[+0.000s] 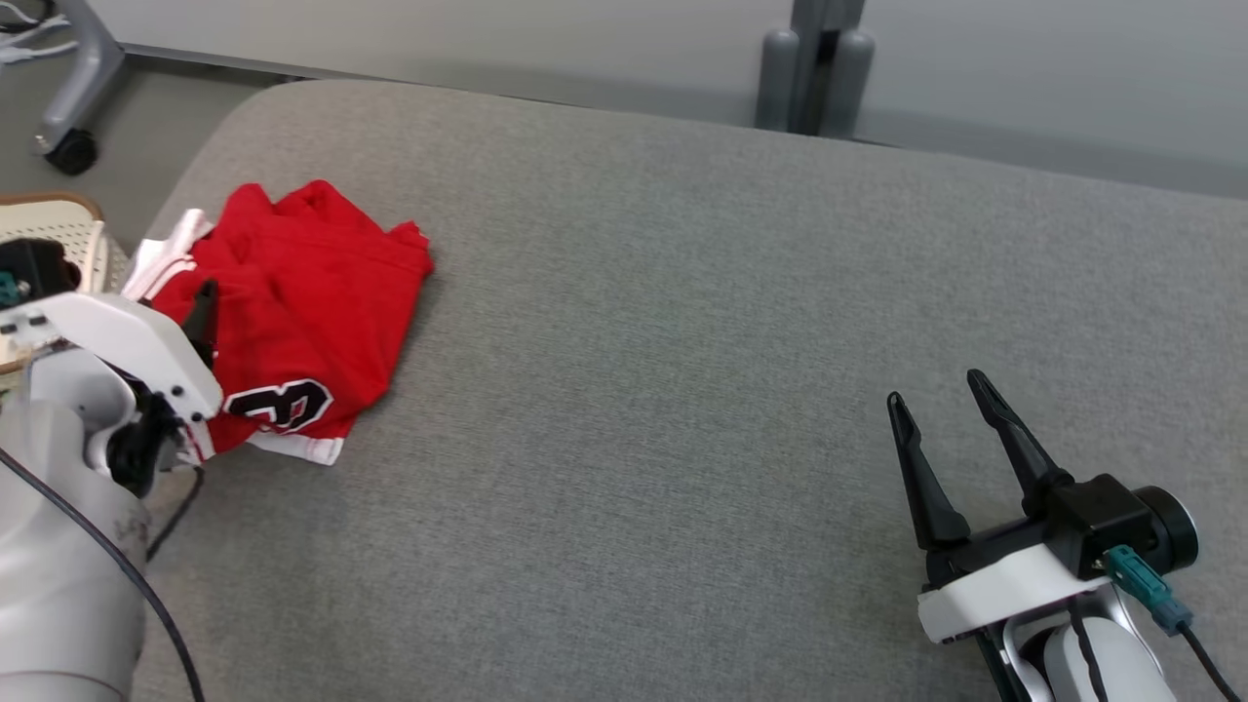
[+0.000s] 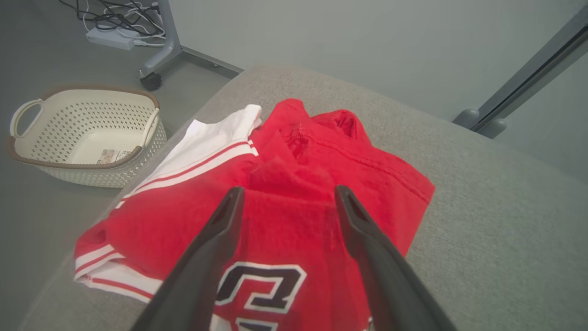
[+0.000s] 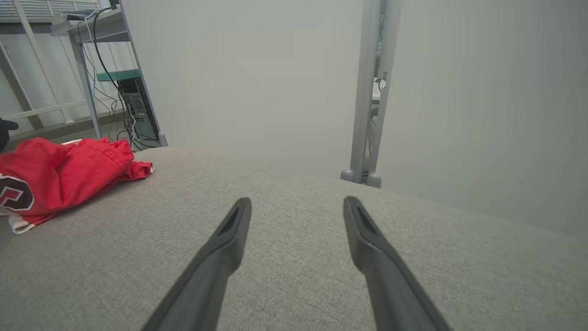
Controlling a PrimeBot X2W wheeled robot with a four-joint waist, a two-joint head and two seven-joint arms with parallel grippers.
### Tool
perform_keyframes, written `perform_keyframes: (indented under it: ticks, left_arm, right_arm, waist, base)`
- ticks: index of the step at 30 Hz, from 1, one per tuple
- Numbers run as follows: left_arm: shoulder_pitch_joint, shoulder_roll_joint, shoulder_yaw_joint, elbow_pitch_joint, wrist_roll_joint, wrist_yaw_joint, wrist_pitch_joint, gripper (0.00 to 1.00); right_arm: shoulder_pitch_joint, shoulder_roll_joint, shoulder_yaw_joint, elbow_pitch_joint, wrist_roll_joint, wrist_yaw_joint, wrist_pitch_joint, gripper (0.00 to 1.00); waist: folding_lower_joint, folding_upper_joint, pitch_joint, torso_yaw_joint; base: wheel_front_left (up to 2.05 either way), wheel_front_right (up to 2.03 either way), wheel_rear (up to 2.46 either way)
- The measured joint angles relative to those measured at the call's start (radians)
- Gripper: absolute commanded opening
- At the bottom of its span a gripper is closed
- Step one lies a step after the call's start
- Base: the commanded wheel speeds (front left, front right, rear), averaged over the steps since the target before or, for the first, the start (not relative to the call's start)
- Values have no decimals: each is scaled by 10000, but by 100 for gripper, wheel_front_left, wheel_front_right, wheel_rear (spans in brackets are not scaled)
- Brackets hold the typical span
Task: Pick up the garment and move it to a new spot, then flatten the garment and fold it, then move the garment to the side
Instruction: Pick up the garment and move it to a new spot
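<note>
Near the left edge of the cushion, the red garment lies just beneath the spread left gripper, well apart from the equally spread right gripper

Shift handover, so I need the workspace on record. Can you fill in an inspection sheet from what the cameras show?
Surface: grey cushion, fabric, flat.
Job's things: red shirt with white trim, bunched near the cushion's left edge.
Clutter: cream basket on the floor beside the cushion.
Tools: left tool open over the shirt, contact unclear; right tool open above bare cushion, holding nothing.
Cables: cables and a power strip on the floor beyond the basket.
Surroundings: grey post behind the cushion; pale wall.
</note>
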Motion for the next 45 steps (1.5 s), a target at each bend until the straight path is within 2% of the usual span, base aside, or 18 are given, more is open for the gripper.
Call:
perform_keyframes:
  ticks: [4,13,20,21,22,23,28,32,38,45]
  left_arm:
    - [-593,384,-119,640,-4,-17,362,100]
    - [-1276,585,-326,1958,21,336,1275,100]
    - [-1453,573,-430,2410,8,447,1549,100]
    - [-1461,556,-445,2460,2,454,1613,59]
    - [-1463,550,-481,2506,2,458,1607,14]
    - [-1467,545,-495,2525,0,458,1597,0]
    - [-1480,514,-504,2600,-77,458,1492,0]
    - [-1518,529,-527,2583,-84,460,928,0]
    - [-1527,514,-430,2397,-276,391,-334,0]
    - [-1296,426,-612,1756,-286,92,-2583,0]
  right_arm:
    - [-161,0,58,8,-61,0,0,100]
    - [-459,0,142,-44,-67,0,0,100]
    - [-538,0,213,-6,-69,0,0,100]
    - [-539,2,236,8,-71,0,0,100]
    - [-541,2,253,27,-79,0,0,100]
    - [-546,2,244,29,-82,0,0,100]
    - [-566,2,173,35,-82,0,0,100]
    - [-548,2,169,81,-81,0,0,100]
    - [-392,0,286,182,31,0,0,100]
    - [58,0,244,288,290,0,0,100]
  waist:
    - [0,0,330,-293]
    - [0,0,870,-762]
    - [0,0,958,-915]
    - [0,0,952,-926]
    - [0,0,938,-945]
    - [0,0,926,-951]
    - [0,0,873,-938]
    - [0,0,727,-894]
    - [0,0,256,-847]
    - [0,0,-631,-830]
  base:
    - [0,0,0]
    - [0,0,0]
    - [0,0,0]
    - [0,0,0]
    - [0,0,0]
    - [0,0,0]
    - [0,0,0]
    - [0,0,0]
    - [0,0,0]
    - [0,0,0]
